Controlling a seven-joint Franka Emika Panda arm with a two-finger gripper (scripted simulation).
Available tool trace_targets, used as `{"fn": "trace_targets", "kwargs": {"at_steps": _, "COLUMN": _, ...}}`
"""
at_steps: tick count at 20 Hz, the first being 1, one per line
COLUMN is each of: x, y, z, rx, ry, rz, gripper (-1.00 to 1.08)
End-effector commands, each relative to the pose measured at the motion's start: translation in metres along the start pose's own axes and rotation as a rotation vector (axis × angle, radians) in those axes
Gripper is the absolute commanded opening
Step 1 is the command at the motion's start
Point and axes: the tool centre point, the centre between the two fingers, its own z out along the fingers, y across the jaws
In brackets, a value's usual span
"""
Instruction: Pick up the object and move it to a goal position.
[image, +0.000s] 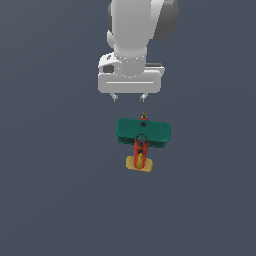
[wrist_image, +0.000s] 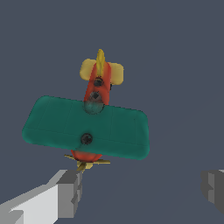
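Grey fingers (wrist_image: 70, 192) spread wide apart, holding nothing, touching nothing. Gripper (image: 129, 97) hangs near the nose end of the biplane (image: 143, 132), probably lining up for a descent. Plane lies flat on the dark desk (image: 50, 190), teal wings (wrist_image: 87, 127) broad across, propeller (wrist_image: 86, 163) toward the fingers, yellow tail (wrist_image: 101, 70) away. Height above the desk is hard to judge. No goal marker visible.
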Motion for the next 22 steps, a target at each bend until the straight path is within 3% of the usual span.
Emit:
{"fn": "trace_targets", "kwargs": {"at_steps": 1, "x": 0.0, "y": 0.0, "z": 0.0, "rx": 0.0, "ry": 0.0, "rz": 0.0, "gripper": 0.28}}
{"fn": "trace_targets", "kwargs": {"at_steps": 11, "x": 0.004, "y": -0.001, "z": -0.023, "rx": -0.002, "ry": 0.033, "rz": 0.0, "gripper": 0.28}}
{"fn": "trace_targets", "kwargs": {"at_steps": 22, "x": 0.008, "y": -0.003, "z": -0.103, "rx": -0.023, "ry": 0.142, "rz": 0.001, "gripper": 0.28}}
